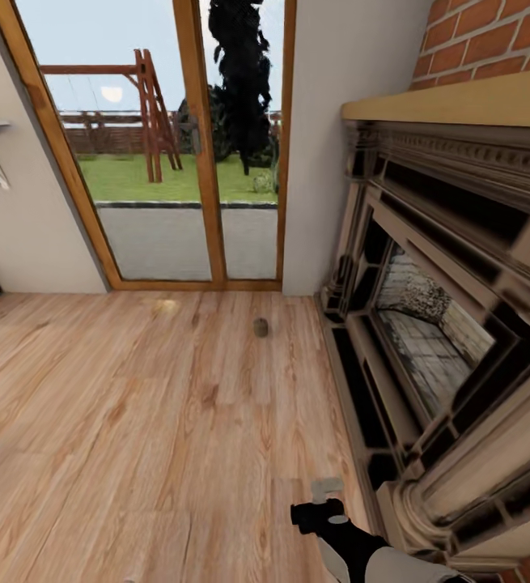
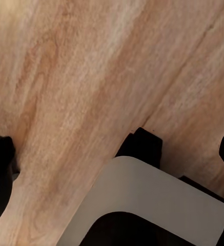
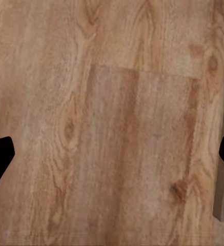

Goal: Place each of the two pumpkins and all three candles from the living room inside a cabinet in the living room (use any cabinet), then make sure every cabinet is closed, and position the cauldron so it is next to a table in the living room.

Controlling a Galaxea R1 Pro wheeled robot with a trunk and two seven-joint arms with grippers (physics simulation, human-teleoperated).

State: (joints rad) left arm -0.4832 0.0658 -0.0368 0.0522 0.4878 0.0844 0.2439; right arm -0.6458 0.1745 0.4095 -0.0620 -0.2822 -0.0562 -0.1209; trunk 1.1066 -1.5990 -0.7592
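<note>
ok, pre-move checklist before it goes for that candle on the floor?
1. Target in sight: ok. One candle stands upright on the wooden floor near the glass door.
2. Path to it: ok, bare floor between the robot and the candle.
3. Right claw free: ok, fingers wide apart, only floor between them.
4. Left claw free: ok, fingers apart, nothing gripped.
5. Clearance on the robot's right: cannot tell; the fireplace is close beside the right arm.
6. Cabinet location: cannot tell.
</note>
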